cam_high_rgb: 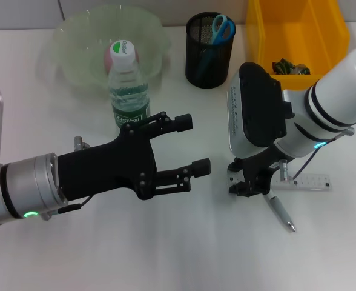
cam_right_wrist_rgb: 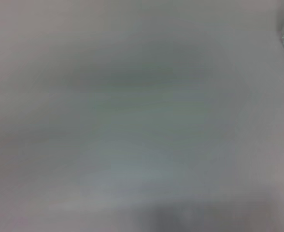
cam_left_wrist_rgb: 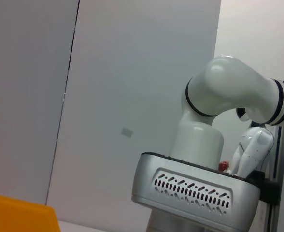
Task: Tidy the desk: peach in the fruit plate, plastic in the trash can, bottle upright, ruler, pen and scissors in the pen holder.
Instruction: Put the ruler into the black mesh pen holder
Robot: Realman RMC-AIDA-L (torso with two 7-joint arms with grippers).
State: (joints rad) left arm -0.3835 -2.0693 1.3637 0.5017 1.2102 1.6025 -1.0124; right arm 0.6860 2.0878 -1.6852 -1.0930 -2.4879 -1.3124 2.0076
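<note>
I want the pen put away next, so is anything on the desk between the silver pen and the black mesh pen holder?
Yes. The right gripper and its wrist hang over the white desk between the silver pen and the black mesh pen holder. The clear ruler lies beside the pen, under that arm.

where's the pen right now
In the head view the pen lies flat on the white desk on the robot's right, just below the ruler and beside the right gripper.
</note>
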